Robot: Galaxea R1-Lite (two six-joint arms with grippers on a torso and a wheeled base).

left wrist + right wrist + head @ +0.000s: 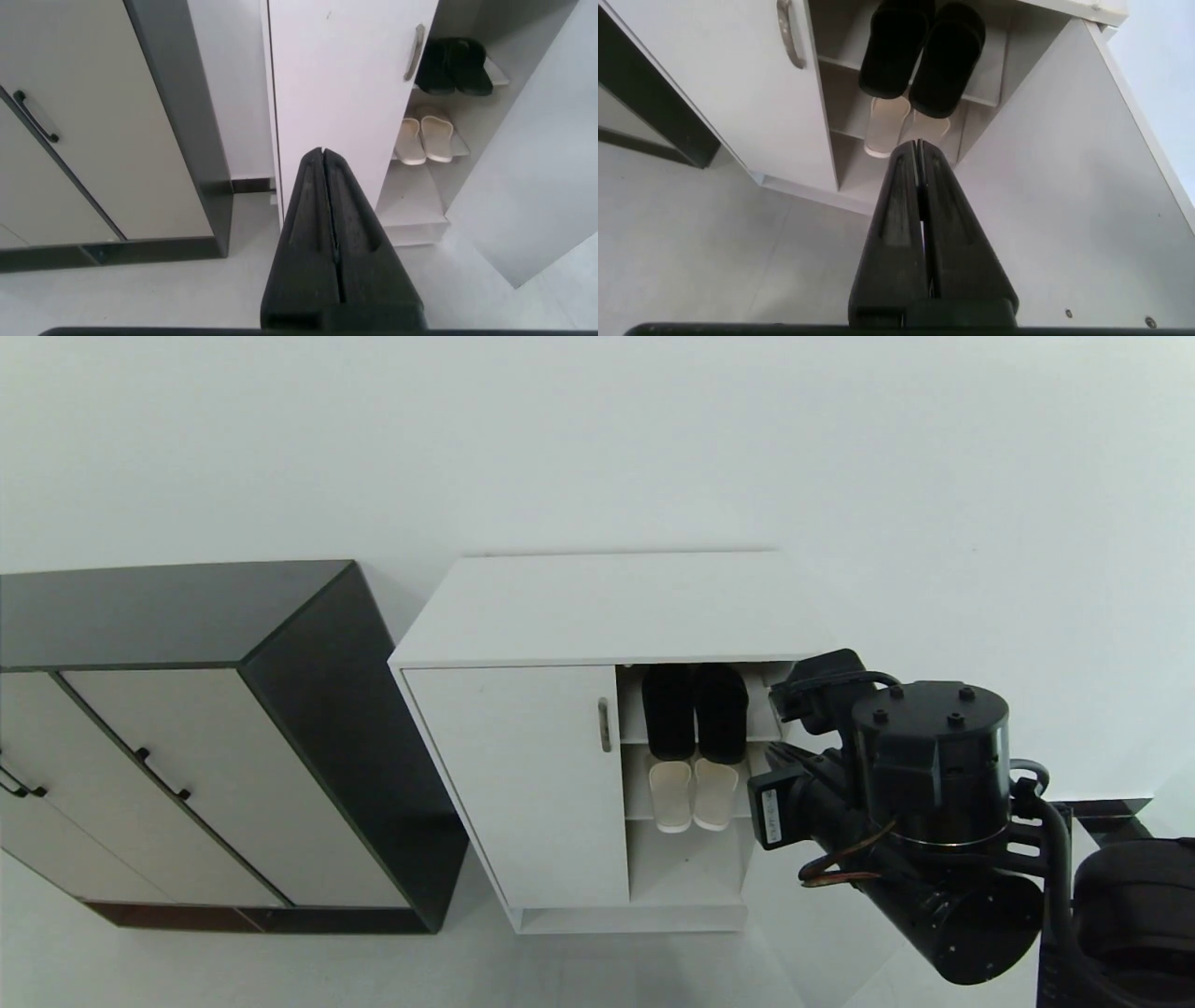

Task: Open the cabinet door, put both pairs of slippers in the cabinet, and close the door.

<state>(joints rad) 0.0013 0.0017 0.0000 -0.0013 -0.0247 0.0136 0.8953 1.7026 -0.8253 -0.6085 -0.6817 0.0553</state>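
The big dark cabinet (317, 709) stands at 9 o'clock from the white cabinet (607, 607). The white cabinet's left door (523, 775) is shut, and its right door (1083, 177) hangs open. Inside, the black slippers (695, 709) sit on the top shelf, at 12 o'clock from the white slippers (693, 793) on the middle shelf. The right gripper (920, 149) and the left gripper (322, 154) are both pinched closed with nothing in them.

I find nothing I can read. The one sticker in sight is a small white label (771, 812) on the side of my right arm (934, 775); it carries dark print, too small for me to make out.
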